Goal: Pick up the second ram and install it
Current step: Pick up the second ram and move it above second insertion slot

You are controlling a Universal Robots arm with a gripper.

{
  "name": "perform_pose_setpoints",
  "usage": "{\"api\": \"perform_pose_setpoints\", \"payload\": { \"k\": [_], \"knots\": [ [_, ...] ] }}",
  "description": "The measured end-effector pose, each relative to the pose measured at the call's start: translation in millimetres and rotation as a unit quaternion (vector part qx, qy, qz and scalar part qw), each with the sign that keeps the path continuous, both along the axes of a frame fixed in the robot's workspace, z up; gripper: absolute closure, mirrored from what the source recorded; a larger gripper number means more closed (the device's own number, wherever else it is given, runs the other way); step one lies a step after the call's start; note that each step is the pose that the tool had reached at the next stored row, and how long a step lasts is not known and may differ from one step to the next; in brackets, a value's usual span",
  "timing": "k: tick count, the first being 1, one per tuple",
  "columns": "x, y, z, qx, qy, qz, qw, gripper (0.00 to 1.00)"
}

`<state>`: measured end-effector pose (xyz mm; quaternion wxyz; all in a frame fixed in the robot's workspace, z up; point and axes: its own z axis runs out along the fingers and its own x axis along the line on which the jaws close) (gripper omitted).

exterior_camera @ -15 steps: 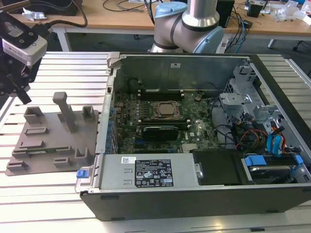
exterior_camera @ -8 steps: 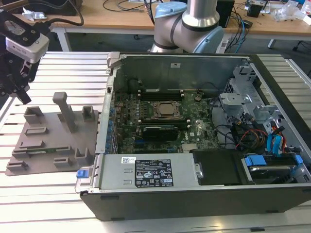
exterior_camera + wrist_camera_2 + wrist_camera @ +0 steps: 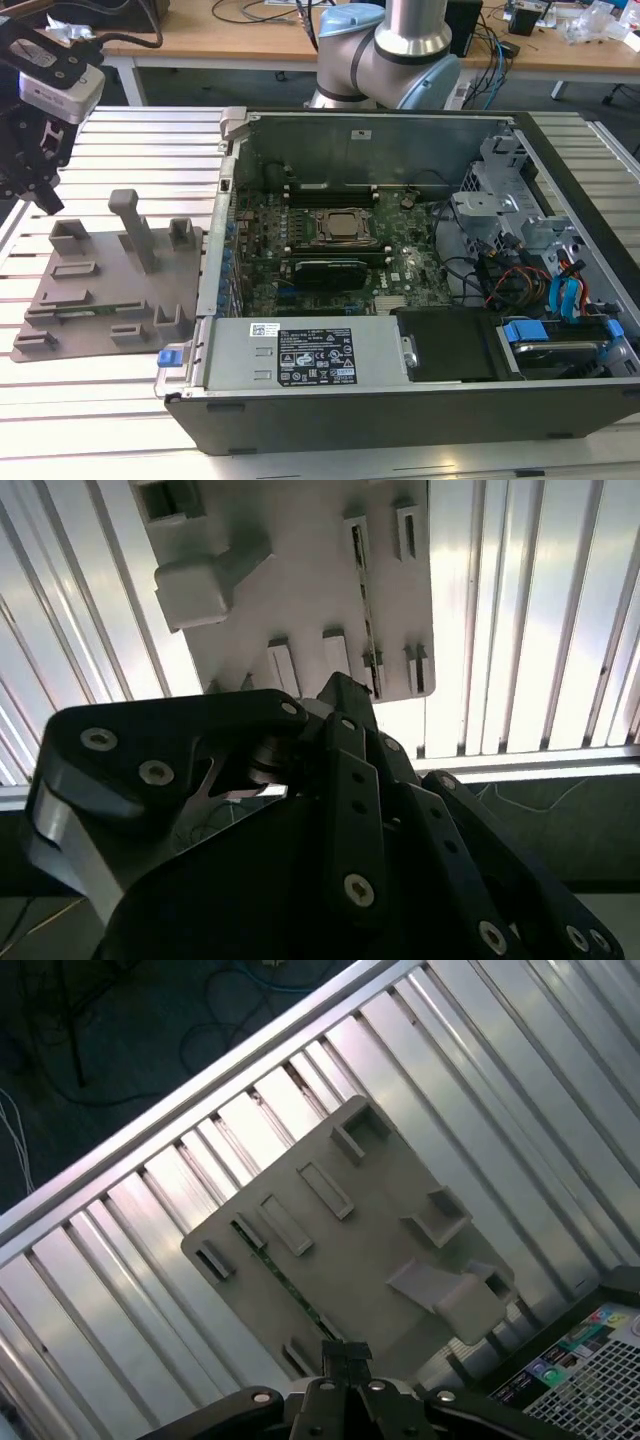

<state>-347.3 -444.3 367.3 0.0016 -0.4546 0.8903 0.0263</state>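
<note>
- Second ram (image 3: 88, 313) is bound for the open computer case (image 3: 400, 250) and, by the look of it, is not yet picked up.
- Grey holder plate (image 3: 100, 290) beside the case carries it, seated between slot blocks.
- Gripper (image 3: 346, 1352) hovers above the plate, jaws closed on nothing, so the approach step is in hand.
- A grasp calls for parted jaws squared across the thin stick.

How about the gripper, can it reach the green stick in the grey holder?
Probably yes. The gripper hangs above the grey holder, and nothing covers the second ram lying in its slot.
</note>
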Motion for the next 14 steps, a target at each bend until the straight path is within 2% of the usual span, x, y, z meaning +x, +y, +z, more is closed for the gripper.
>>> {"api": "perform_pose_setpoints", "payload": {
  "k": [9, 12, 14],
  "knots": [
    [0.0, 0.0, 0.0, 0.0, 0.0, 0.049, 0.9988, 0.9],
    [0.0, 0.0, 0.0, 0.0, 0.0, 0.071, 0.9975, 0.9],
    [0.0, 0.0, 0.0, 0.0, 0.0, 0.077, 0.997, 0.9]
  ]
}}
